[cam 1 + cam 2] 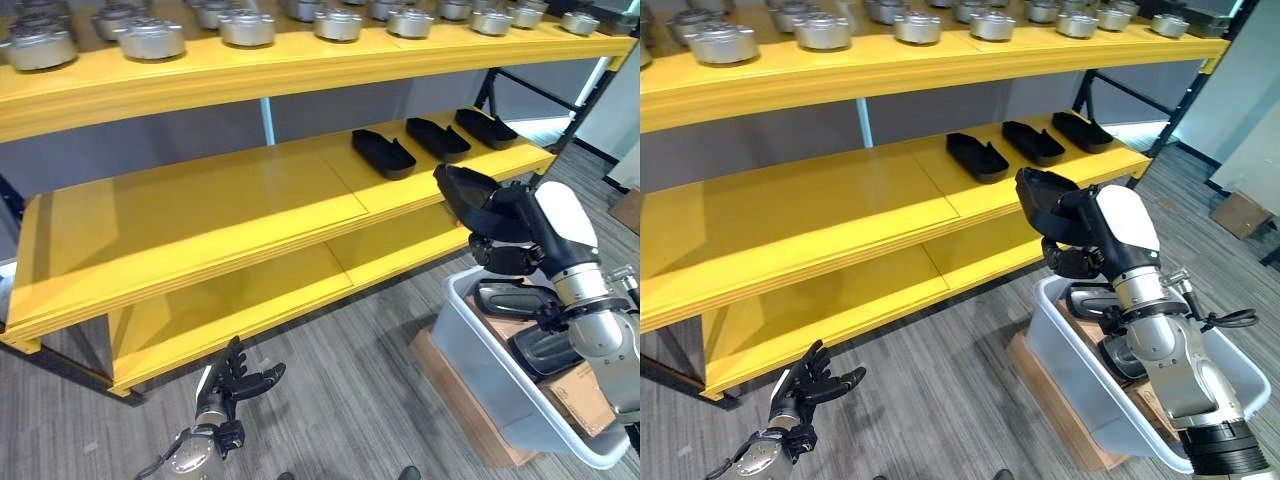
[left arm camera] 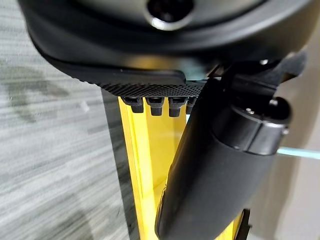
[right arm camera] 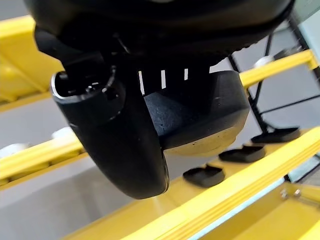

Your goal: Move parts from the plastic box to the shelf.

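Robot's right hand point(image 1: 505, 225), fingers curled round a black part point(image 1: 462, 189), held it above the plastic box point(image 1: 480, 375) near the middle shelf point(image 1: 200, 215), likely mid-carry, needing placement beside three parts point(image 1: 383, 153) there; the left hand point(image 1: 235, 378) hung low, fingers loosely spread, empty.

Grey wood-grain plank floor point(image 1: 360, 380), plain grey wall point(image 1: 150, 145) behind the racking, black metal diagonal braces point(image 1: 545, 95) at the rack's right end, brown cardboard box point(image 1: 628, 210) on the floor at far right, bright daylight patch point(image 1: 545, 128) beyond the braces
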